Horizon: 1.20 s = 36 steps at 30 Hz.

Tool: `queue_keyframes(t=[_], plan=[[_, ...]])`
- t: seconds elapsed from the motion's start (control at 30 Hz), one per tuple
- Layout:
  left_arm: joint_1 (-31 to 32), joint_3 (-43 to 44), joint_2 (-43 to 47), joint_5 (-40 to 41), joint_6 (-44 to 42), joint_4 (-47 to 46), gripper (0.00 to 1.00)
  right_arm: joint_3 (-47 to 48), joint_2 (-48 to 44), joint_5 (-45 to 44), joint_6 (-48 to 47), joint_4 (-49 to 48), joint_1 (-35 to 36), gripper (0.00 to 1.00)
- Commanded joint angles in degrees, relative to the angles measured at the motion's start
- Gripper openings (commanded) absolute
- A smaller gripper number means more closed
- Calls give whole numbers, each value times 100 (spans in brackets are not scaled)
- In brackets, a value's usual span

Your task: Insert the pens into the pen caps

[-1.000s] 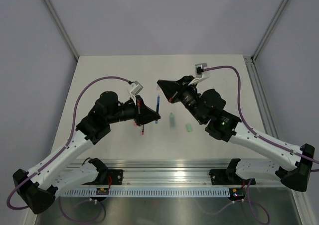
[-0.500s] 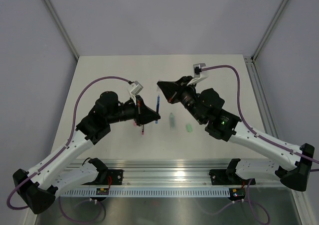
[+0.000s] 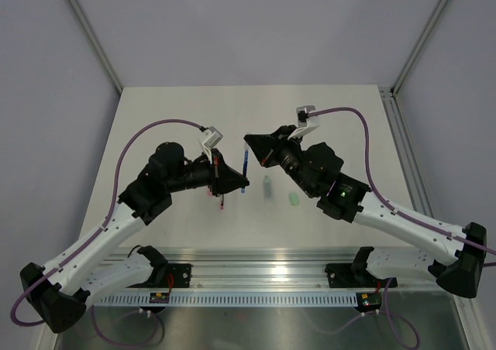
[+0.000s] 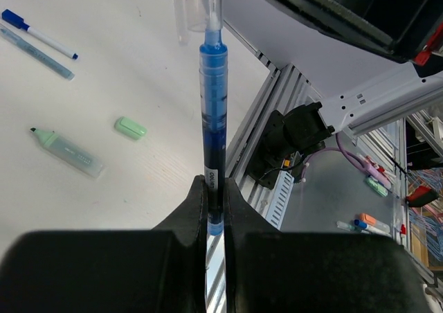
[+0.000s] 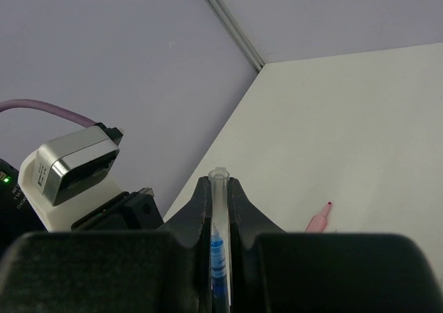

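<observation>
A: What changed above the desk [image 3: 155,118]?
B: Our right end effector [image 5: 219,185], clamped on the clear cap [image 5: 219,176], has moved in. The blue pen [image 4: 212,119], pinched in our left end effector [image 4: 214,188], now sits partly inside it. We judge this pair nearly joined.

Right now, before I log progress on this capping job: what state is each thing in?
blue pen: clamped in the left pincer, tip inside the clear cap, not fully seated.
clear cap: gripped by the right pincer, partly over the pen.
green marker: lying flat, uncapped.
green cap: lying loose, apart from the marker.
pink marker: lying flat, red tip bare.
</observation>
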State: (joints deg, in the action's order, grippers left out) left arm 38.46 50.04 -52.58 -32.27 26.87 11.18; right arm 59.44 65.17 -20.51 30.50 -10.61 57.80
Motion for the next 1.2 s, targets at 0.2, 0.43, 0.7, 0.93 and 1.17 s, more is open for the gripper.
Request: queue_keyframes(t=[0.2, 0.43, 0.7, 0.93, 1.17], plan=[[13, 23, 125, 54, -68, -380, 0, -389, -355, 91, 245, 94, 82, 1], [13, 32, 98, 28, -68, -380, 0, -442, -347, 118, 290, 515, 302, 2], [13, 23, 134, 28, -59, -380, 0, -495, -259, -216, 140, 806, 688, 1], [4, 14, 221, 107, -59, -389, 0, -907, -364, 11, 368, 1026, 899, 0], [-57, -21, 371, 248, -68, -415, 0, -1487, -312, 118, 834, 1263, 1251, 0]])
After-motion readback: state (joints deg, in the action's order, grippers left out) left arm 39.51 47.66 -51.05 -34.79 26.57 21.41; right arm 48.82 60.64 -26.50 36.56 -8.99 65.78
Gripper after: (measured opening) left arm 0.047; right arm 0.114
